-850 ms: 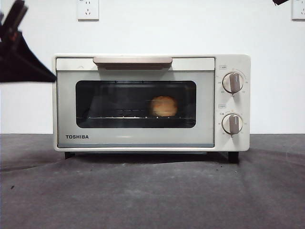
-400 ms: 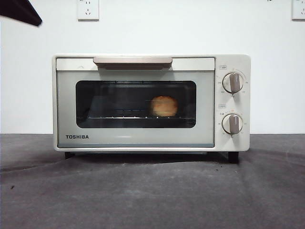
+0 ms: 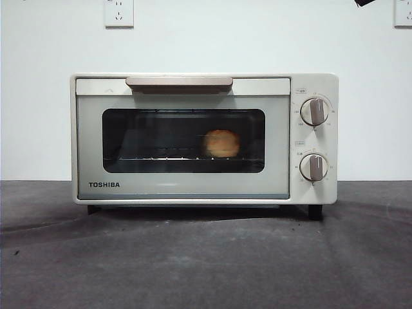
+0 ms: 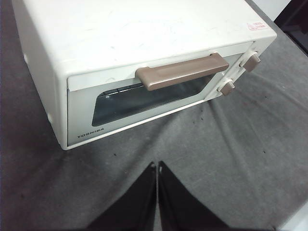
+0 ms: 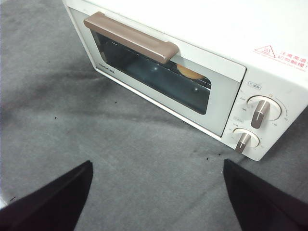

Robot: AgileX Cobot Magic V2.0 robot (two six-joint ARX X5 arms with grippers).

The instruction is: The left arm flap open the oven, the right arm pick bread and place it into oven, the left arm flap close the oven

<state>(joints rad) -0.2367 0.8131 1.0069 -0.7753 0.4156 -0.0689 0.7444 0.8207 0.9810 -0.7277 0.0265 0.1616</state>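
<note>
Oven (image 3: 204,138) on grey bench (image 3: 206,257), door shut; bread (image 3: 222,143) inside on rack, behind glass; left pincer (image 4: 157,166) clenched, empty, held clear of oven; right pincer (image 5: 156,166) released, empty; all steps appear done; next move: arms rest.

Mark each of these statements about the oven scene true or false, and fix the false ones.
1. The oven door is shut. True.
2. The bread lies on the table in front of the oven. False: it sits inside, behind the glass.
3. The left tool is shut. True.
4. The right tool grips the handle. False: it is open, clear of the handle.
5. The oven has three knobs. False: two.
</note>
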